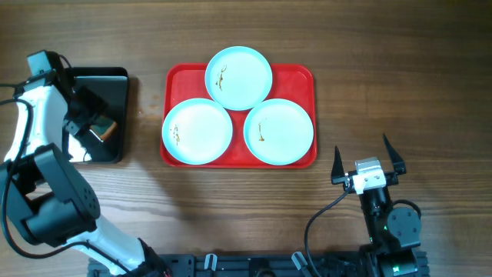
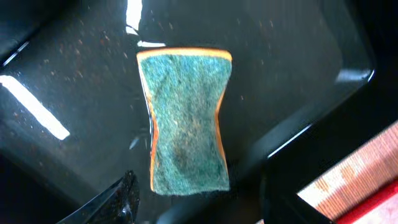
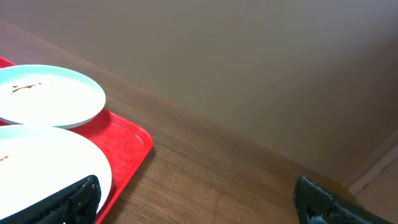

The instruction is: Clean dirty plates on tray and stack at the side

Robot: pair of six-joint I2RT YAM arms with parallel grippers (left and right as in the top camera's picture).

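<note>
Three pale plates lie on the red tray (image 1: 306, 77): one at the back (image 1: 239, 77), one front left (image 1: 197, 131) and one front right (image 1: 279, 131), each with small brown streaks. My left gripper (image 1: 94, 129) hangs over a black tray (image 1: 115, 78), open. In the left wrist view its fingers (image 2: 127, 199) straddle the near end of a green-topped sponge (image 2: 186, 118) with gaps on both sides. My right gripper (image 1: 363, 152) stands open near the table's front right, holding nothing. The right wrist view shows two plates (image 3: 50, 93) (image 3: 43, 165) and the tray's corner (image 3: 130, 143) to the left of the gripper (image 3: 199, 202).
The black tray's floor (image 2: 298, 62) looks wet and shiny around the sponge. Bare wooden table (image 1: 400, 77) lies right of the red tray and between the two trays (image 1: 146, 115). A wall rises behind the table in the right wrist view.
</note>
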